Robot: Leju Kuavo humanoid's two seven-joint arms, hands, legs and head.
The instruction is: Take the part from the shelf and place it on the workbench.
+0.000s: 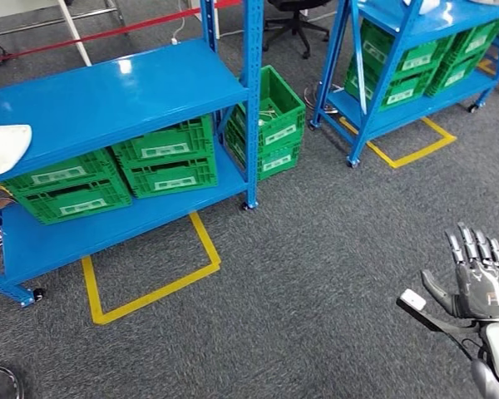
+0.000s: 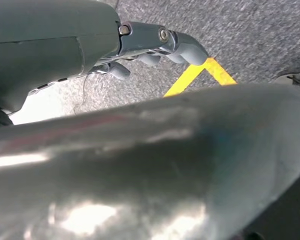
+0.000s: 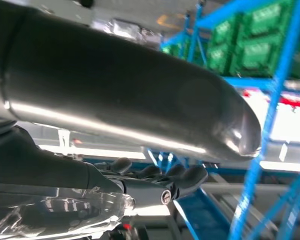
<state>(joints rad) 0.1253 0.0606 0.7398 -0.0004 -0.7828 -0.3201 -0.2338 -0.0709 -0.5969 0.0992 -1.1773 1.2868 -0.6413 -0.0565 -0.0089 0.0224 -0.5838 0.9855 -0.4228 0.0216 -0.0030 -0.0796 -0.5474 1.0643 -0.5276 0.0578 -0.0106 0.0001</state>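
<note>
While the right hand point(image 1: 482, 278) hangs at four o'clock, fingers spread and holding nothing, probably idle until the shelf is reached, the pale part point(image 1: 2, 148) rests at nine o'clock on the near blue shelf point(image 1: 109, 100); I cannot tell the left hand's point(image 2: 156, 45) state above grey carpet point(image 1: 309, 274) with yellow tape point(image 1: 153, 291).

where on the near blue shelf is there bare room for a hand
The near blue metal shelf's top deck is bare from the white curved part at its left end to the right posts. The lower deck is crowded with green plastic crates; only its front lip is free.
</note>
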